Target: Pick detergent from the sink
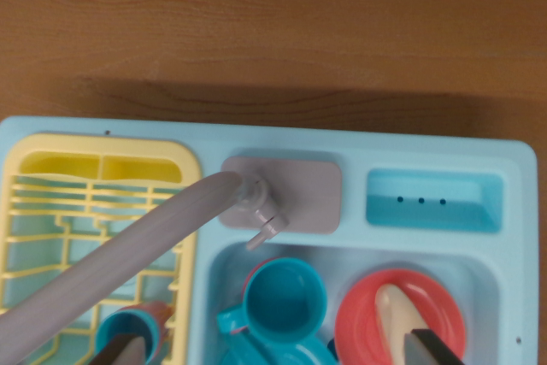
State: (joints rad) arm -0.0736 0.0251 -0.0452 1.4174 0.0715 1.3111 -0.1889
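Detergent is showing, as far as I can tell, only as a cream oblong piece lying on the red plate in the basin of the pale blue toy sink; whether it is a bottle is not clear. Just beside the plate, toward the wrist view's left, a teal cup is sitting. The gripper is hanging above the basin with its dark fingers spread wide, gripping nothing. A grey faucet is slanting across the yellow dish rack. A wooden table is bearing it all
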